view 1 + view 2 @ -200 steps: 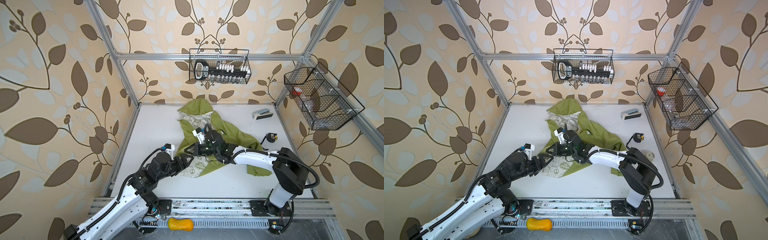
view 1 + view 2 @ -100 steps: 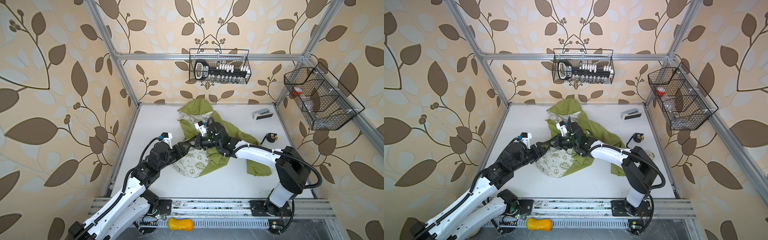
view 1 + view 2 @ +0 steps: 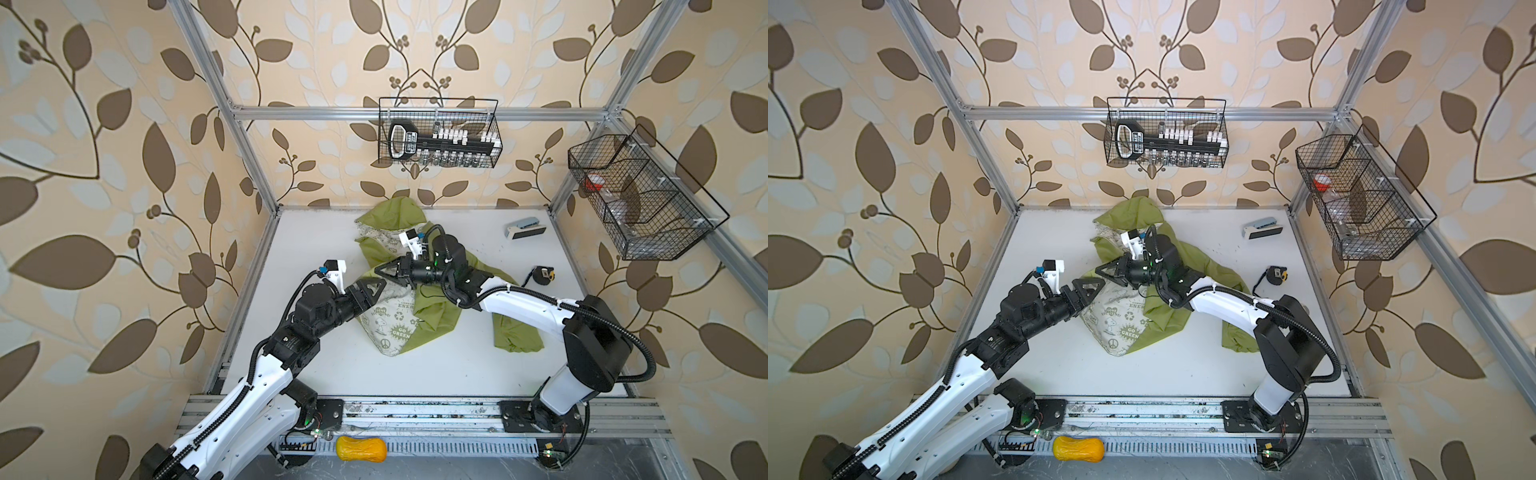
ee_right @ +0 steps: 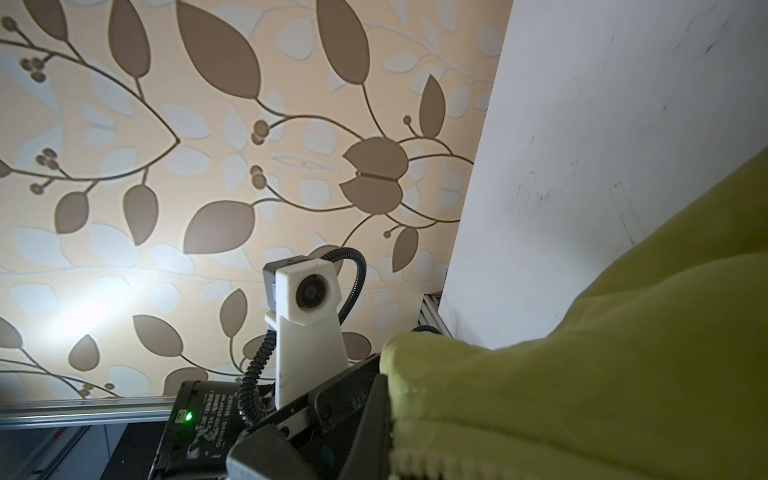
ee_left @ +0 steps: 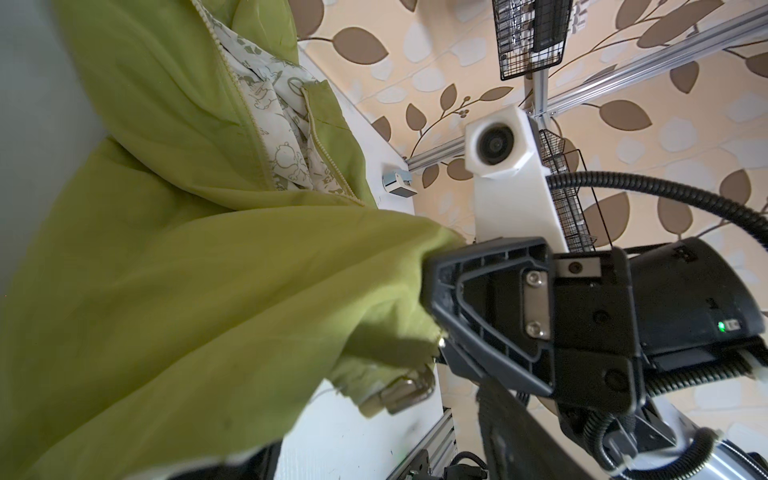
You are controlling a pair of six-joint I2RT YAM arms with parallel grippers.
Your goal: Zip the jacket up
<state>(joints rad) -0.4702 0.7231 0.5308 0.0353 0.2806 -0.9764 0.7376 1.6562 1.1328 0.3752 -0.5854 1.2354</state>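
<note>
Both arms reach farther in now. Right end effector (image 3: 378, 269) pinches the jacket (image 3: 432, 320), probably soft and floppy; left end effector (image 3: 379, 286), I cannot tell. Best grab by the zipper (image 5: 249, 124).

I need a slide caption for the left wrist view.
Right gripper shut on the jacket, zipper pull hanging beside it.

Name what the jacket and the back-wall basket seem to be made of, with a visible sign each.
The jacket: thin matte olive-green fabric, likely woven; it creases and drapes softly.
The basket: probably black-coated metal wire; thin rigid open grid.
</note>
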